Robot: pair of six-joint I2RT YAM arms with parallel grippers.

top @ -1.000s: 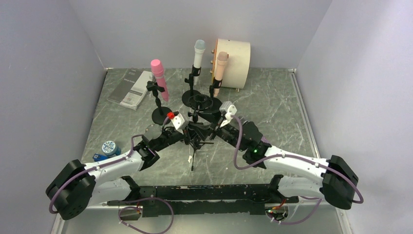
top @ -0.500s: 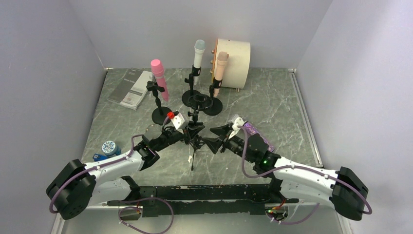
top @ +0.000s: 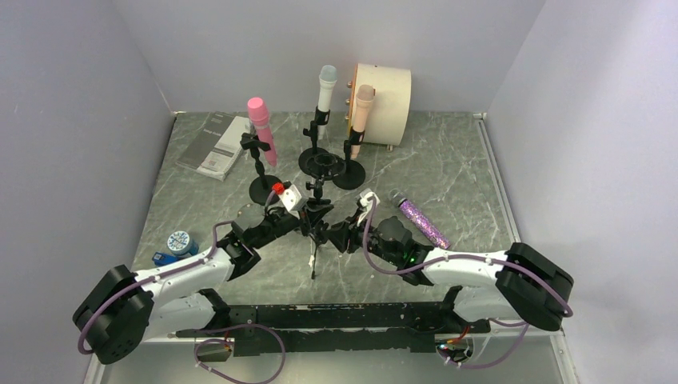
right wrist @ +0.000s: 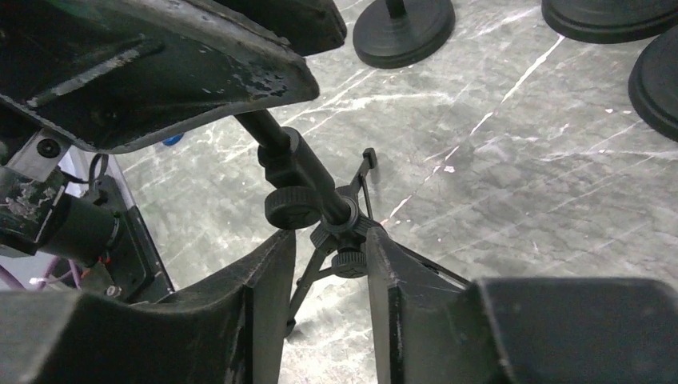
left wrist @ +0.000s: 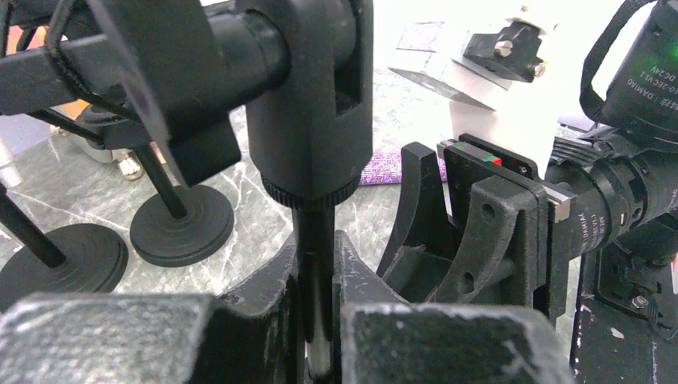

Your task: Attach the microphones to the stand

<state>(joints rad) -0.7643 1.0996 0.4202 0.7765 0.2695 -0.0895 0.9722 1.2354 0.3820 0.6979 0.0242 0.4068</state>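
Observation:
The pink microphone (top: 260,128), the white one with a pale-blue head (top: 326,86) and the peach one (top: 362,108) stand clipped in black round-based stands at the back. The purple glitter microphone (top: 422,222) (left wrist: 385,170) lies loose on the table, right of centre. A small tripod stand (top: 317,234) is upright at centre with its clip head (left wrist: 310,96) empty. My left gripper (top: 310,218) (left wrist: 316,244) is shut on its thin rod. My right gripper (top: 337,235) (right wrist: 328,244) reaches in low from the right, jaws apart on either side of the tripod hub (right wrist: 345,228).
A cream drum-shaped box (top: 384,92) stands at the back behind the peach microphone. A booklet (top: 214,144) lies at back left and a small blue round object (top: 177,242) at near left. Black stand bases (top: 329,166) (right wrist: 402,28) cluster just beyond the tripod.
My right arm swung out to the right, then came back in low to the tripod's hub with its jaws narrower. The purple microphone now lies uncovered. The left arm holds still.

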